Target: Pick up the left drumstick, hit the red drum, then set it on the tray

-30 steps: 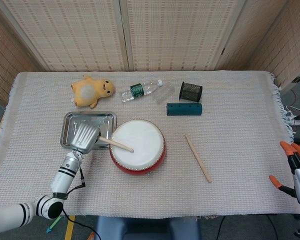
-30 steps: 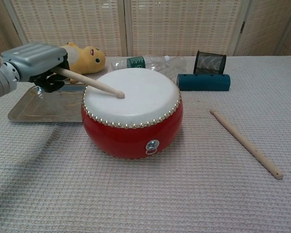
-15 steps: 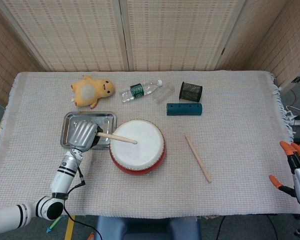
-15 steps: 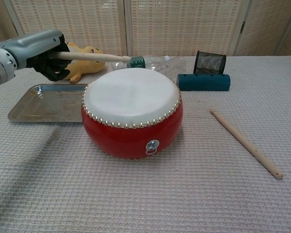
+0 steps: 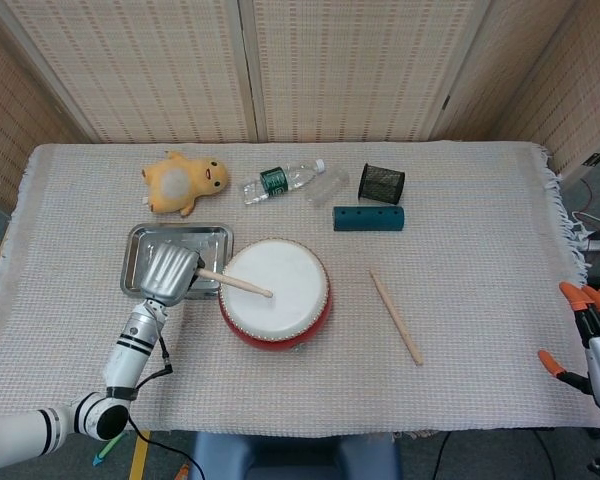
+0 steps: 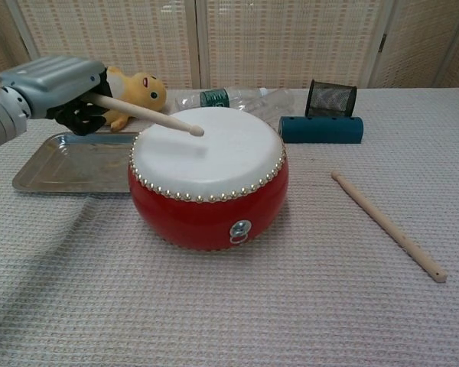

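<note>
My left hand [image 5: 170, 272] [image 6: 57, 90] grips a wooden drumstick [image 5: 234, 283] [image 6: 149, 117] by its handle, left of the red drum [image 5: 275, 292] [image 6: 208, 176]. The stick slants down to the right, its tip hovering a little above the white drumhead with a faint shadow under it. The metal tray [image 5: 140, 245] [image 6: 53, 164] lies just left of the drum, partly under my hand. My right hand [image 5: 592, 335] hangs off the table's right edge with orange fingertips apart, holding nothing.
A second drumstick [image 5: 396, 317] [image 6: 388, 226] lies right of the drum. Behind stand a yellow plush toy [image 5: 185, 181], a plastic bottle [image 5: 285, 180], a black mesh cup [image 5: 381, 183] and a teal block [image 5: 368, 218].
The stick touched the drumhead one second ago, rose level half a second ago, and now slants down again with its tip just above the skin. The right hand stayed still.
</note>
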### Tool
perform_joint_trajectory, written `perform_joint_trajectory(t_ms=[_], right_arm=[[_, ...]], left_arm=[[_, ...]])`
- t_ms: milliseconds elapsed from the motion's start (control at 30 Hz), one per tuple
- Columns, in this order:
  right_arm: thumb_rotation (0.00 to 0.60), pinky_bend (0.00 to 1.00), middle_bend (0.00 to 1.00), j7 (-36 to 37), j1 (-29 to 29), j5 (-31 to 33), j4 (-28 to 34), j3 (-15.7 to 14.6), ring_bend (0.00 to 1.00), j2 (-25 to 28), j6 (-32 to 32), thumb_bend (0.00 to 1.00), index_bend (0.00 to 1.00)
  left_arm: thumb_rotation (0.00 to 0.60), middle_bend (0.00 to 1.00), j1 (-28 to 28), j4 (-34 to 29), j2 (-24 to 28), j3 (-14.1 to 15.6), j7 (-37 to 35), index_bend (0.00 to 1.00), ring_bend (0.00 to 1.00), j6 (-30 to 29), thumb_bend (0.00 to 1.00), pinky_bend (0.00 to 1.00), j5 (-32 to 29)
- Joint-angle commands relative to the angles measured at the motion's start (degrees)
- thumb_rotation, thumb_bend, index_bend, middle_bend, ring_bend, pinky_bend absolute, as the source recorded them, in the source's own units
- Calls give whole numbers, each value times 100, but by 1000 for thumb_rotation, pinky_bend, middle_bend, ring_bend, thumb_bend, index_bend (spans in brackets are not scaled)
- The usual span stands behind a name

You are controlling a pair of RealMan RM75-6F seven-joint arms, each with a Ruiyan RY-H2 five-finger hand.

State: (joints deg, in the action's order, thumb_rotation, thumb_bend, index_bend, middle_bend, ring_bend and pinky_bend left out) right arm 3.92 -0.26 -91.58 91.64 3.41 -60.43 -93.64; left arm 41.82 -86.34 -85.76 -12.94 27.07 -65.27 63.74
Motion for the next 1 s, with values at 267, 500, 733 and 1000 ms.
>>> perform_joint_trajectory(t_ms=[267, 500, 733, 1000], right_arm=[[600, 108, 125, 40, 1, 28, -45, 1, 0, -9, 23, 180, 0], [600, 108, 125, -3, 15, 78, -42, 8, 0, -33, 75, 180, 0], [600, 108, 125, -129, 32, 131, 20, 20, 0, -56, 132, 180, 0], [600, 108, 125, -280, 17, 212, 130, 46, 0, -31, 137, 180, 0]], left_arm=[[600, 1000, 37, 789, 260, -564, -1338, 1000, 944, 1050, 859, 1000, -1418], [600, 1000, 352, 2252, -171, -480, -1098, 1000, 933, 1698, 859, 1000, -1877], [600, 1000, 632, 3204, -568, -376, -942, 1000, 922, 2157, 859, 1000, -1924], [600, 994, 884, 4103, -999, -283, -852, 986, 895, 2619, 857, 1000, -1876]])
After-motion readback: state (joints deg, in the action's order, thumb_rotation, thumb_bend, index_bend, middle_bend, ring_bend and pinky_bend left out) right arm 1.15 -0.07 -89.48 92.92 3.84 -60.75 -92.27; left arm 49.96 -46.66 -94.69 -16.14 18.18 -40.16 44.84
